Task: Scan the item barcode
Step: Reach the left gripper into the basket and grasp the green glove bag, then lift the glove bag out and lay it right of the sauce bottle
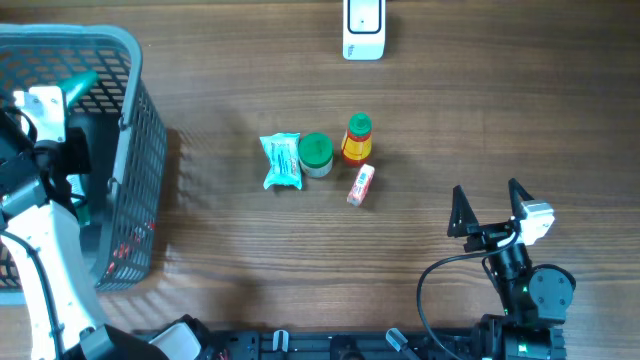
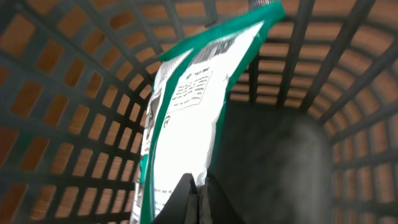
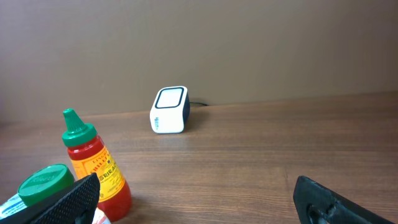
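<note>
Over on the far left, the left arm reaches down into the grey basket (image 1: 130, 60). Down inside it, the left fingers (image 2: 198, 186) are pinched tight together on the lower edge of a green-and-white packet (image 2: 186, 118), which stands upright against the mesh wall, printed side facing the wrist camera. Moving to the middle of the bench (image 1: 450, 120), a blue pouch (image 1: 281, 160) lies just beside a green-lidded jar (image 1: 316, 153), then a red sauce bottle (image 1: 357, 139) stands with a small tube (image 1: 360, 185) lying near it. At the far edge sits the white scanner (image 1: 363, 28), well apart from the packet. On the right, the right fingers (image 1: 486, 188) are spread wide, holding nothing.
</note>
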`<state>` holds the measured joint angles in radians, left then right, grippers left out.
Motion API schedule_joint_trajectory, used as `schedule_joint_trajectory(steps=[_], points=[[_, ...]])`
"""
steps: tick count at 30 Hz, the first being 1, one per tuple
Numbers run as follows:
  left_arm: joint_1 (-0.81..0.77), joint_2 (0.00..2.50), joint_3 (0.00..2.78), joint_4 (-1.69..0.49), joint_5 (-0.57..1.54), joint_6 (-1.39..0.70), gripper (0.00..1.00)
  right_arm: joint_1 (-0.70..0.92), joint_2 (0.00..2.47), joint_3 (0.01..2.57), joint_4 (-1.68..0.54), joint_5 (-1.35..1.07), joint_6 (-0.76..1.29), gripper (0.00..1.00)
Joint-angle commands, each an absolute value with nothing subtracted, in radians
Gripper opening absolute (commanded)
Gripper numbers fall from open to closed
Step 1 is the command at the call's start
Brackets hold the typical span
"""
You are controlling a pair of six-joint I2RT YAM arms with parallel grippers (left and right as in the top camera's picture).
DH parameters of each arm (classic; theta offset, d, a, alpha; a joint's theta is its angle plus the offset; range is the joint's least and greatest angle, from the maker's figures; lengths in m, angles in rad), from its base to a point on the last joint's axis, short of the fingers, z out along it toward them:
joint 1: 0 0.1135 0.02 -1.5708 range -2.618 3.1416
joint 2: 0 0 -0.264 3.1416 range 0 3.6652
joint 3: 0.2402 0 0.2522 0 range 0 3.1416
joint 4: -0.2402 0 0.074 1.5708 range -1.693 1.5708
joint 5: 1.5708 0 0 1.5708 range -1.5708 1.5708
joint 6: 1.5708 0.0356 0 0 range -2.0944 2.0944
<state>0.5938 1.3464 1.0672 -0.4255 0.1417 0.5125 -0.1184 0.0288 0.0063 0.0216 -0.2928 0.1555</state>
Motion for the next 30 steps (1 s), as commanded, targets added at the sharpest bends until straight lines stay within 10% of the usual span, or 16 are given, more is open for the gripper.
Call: schedule_joint_trajectory(steps=[1,30], points=[[0.592,1.325,1.092,-0.430,0.194,0.276,0.04,-0.121,0.025,0.005,0.023,-0.284,0.158,1.00],[0.591,0.736,1.092,-0.234,0.289,-0.056,0.04,-0.121,0.025,0.005,0.023,-0.284,0.157,1.00]])
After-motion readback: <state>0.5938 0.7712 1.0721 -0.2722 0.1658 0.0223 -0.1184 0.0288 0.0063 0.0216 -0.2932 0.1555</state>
